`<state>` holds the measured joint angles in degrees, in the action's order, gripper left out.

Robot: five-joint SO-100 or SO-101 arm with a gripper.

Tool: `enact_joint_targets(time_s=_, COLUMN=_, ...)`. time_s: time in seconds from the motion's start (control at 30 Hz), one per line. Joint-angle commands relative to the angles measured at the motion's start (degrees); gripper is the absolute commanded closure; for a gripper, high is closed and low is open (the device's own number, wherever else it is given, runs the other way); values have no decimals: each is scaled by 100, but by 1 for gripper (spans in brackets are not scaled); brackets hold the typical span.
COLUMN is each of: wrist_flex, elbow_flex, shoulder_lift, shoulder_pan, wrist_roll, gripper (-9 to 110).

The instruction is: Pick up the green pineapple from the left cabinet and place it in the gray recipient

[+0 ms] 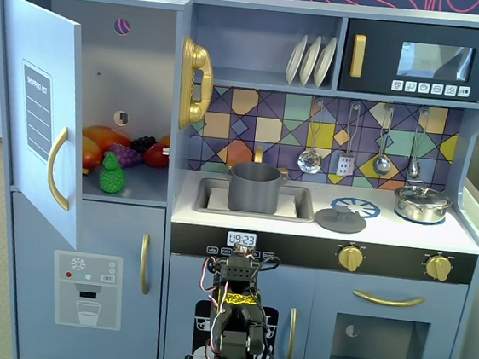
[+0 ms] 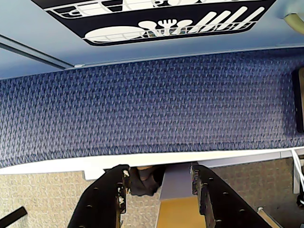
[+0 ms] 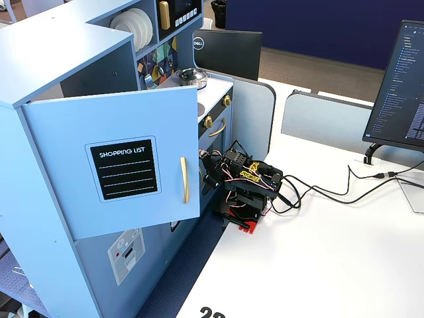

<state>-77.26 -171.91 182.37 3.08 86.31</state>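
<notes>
The green pineapple (image 1: 112, 175) stands at the front of the shelf inside the left cabinet, whose door (image 1: 36, 115) hangs wide open; the door also shows in a fixed view (image 3: 126, 165). The gray recipient (image 1: 254, 187) sits in the sink to the right of the cabinet. My arm (image 1: 238, 316) is folded low in front of the kitchen's lower doors, far below both; it also shows in a fixed view (image 3: 246, 187). In the wrist view my gripper (image 2: 159, 170) is open and empty, pointing down at the blue mat (image 2: 152, 104) and the white table edge. The pineapple and the pot are out of the wrist view.
Orange and red toy fruits (image 1: 102, 141) and a purple grape bunch (image 1: 126, 154) lie behind the pineapple. A flat gray lid (image 1: 340, 217) and a shiny lidded pot (image 1: 422, 203) stand on the counter. Cables (image 3: 331, 192) and a monitor (image 3: 401, 86) are on the white table.
</notes>
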Motion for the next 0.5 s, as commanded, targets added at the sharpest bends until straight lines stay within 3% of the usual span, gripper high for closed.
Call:
enact_joint_targets(time_s=0.0, wrist_flex=-1037, elbow_flex=-9, shoulder_lift=-26, shoulder_pan=334, wrist_roll=35, gripper=101)
enact_joint_targets(time_s=0.3, wrist_flex=-1011, elbow_flex=-9, shoulder_lift=-35, shoulder_pan=422, wrist_roll=185, gripper=101)
enact_joint_targets(time_s=0.47, wrist_flex=-35, elbow_flex=721, shoulder_lift=-272, shoulder_pan=1811, wrist_roll=53, gripper=101)
